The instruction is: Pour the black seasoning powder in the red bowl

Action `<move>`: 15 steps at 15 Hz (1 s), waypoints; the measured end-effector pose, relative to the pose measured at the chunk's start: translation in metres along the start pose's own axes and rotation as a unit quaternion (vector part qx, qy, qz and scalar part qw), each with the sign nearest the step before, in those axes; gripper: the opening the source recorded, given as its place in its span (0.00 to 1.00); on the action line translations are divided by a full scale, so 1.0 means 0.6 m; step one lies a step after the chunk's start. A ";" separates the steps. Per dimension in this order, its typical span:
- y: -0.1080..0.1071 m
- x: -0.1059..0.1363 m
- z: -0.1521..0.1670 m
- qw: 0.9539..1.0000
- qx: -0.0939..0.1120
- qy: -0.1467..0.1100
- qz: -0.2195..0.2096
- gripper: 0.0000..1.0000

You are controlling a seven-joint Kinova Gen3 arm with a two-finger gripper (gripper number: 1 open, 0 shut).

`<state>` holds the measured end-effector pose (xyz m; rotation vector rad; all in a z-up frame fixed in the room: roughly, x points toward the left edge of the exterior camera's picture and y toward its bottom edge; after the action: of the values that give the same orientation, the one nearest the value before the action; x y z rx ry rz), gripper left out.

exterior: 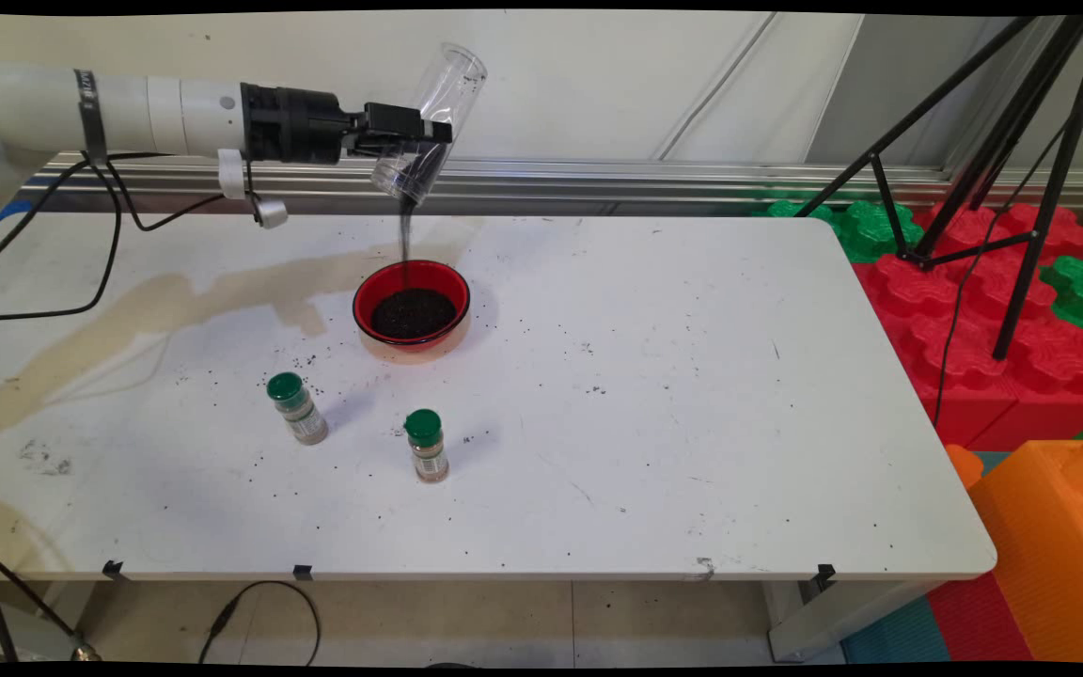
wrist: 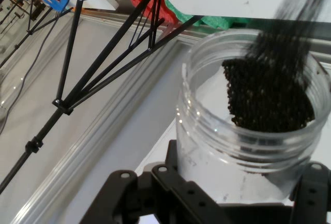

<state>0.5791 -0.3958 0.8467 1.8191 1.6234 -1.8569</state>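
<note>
My gripper is shut on a clear plastic jar, held high above the table and tipped mouth-down. A thin stream of dark grains falls from the jar's mouth into a red bowl directly below, which holds a dark heap of them. In the hand view the jar fills the right half, with dark grains sliding out at its open rim and the black linkage clamped around its body.
Two small spice jars with green lids stand nearer the front, one at the left and one further right. Loose dark grains dot the white table. A black tripod and coloured foam blocks stand beyond the right edge.
</note>
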 end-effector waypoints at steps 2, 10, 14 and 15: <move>-0.002 -0.001 -0.001 1.000 0.002 -0.002 0.007 0.00; -0.013 -0.003 -0.009 0.999 0.010 -0.011 0.028 0.00; -0.019 -0.002 -0.014 0.999 0.015 -0.018 0.034 0.00; -0.020 -0.002 -0.015 0.999 0.016 -0.021 0.035 0.00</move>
<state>0.5774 -0.3848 0.8572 1.8129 1.5046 -1.8890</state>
